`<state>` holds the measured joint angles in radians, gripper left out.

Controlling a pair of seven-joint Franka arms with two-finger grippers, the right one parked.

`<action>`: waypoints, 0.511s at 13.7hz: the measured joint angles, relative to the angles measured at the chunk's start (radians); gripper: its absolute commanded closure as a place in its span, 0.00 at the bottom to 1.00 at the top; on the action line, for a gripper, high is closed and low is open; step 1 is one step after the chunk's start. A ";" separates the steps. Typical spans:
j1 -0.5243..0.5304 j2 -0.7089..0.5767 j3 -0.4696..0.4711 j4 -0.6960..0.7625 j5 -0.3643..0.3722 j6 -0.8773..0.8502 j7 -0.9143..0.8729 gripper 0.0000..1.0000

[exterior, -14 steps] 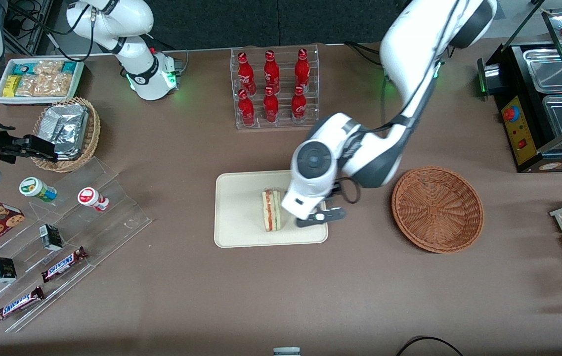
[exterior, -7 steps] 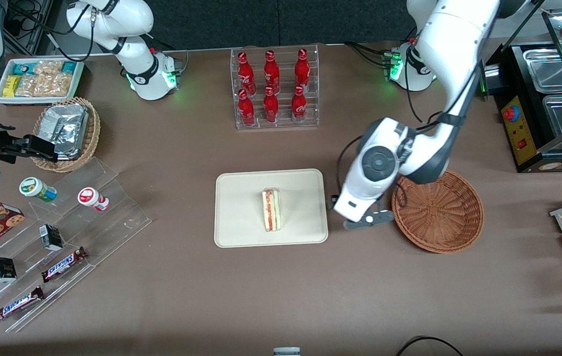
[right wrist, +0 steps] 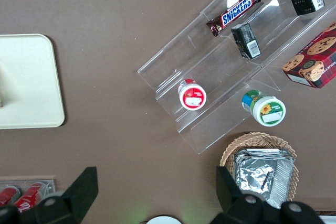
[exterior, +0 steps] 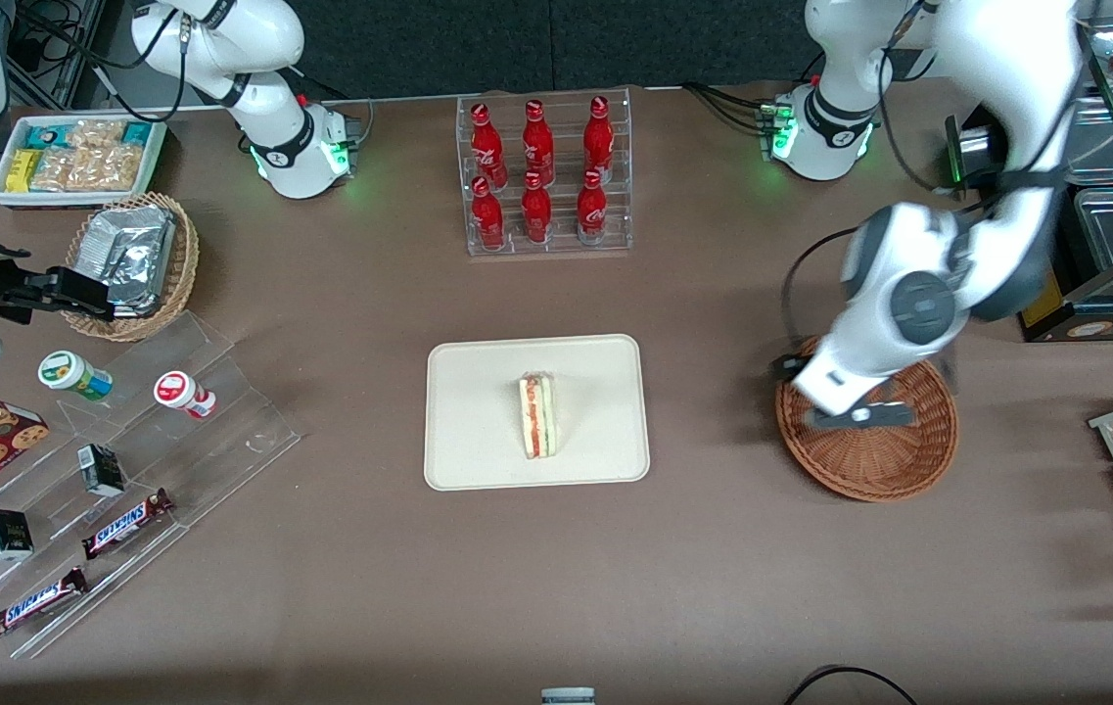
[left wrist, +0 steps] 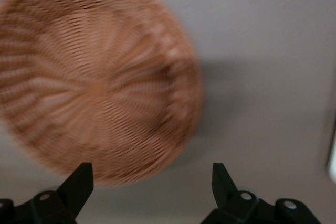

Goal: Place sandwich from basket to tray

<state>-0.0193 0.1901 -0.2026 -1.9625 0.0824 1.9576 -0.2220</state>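
The sandwich (exterior: 537,415), a cream wedge with red and green layers, stands on the cream-white tray (exterior: 478,460) near the table's middle. The reddish-brown wicker basket (exterior: 884,465) sits toward the working arm's end and holds nothing that I can see. My gripper (exterior: 857,414) hovers above the basket, well apart from the tray. In the left wrist view the gripper (left wrist: 152,177) is open, with nothing between its black fingertips (left wrist: 79,182), and the basket (left wrist: 94,77) lies below, blurred.
A clear rack of red bottles (exterior: 541,176) stands farther from the front camera than the tray. Acrylic steps with snack bars and cups (exterior: 115,470), a tan basket of foil packs (exterior: 130,259) and a white snack box (exterior: 76,157) sit toward the parked arm's end. A black appliance (exterior: 1085,206) stands by the basket.
My gripper has left the sandwich on the tray and swung sideways, from beside the sandwich to above the basket. The sandwich has stayed in place.
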 measured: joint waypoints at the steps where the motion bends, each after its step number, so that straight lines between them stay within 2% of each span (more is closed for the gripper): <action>1: 0.037 -0.044 0.002 0.014 -0.002 -0.066 0.048 0.01; 4: 0.131 -0.154 0.004 0.074 -0.035 -0.179 0.109 0.00; 7: 0.139 -0.231 0.000 0.098 -0.045 -0.221 0.110 0.00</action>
<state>0.1195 -0.0408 -0.2028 -1.8649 0.0374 1.7369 -0.1116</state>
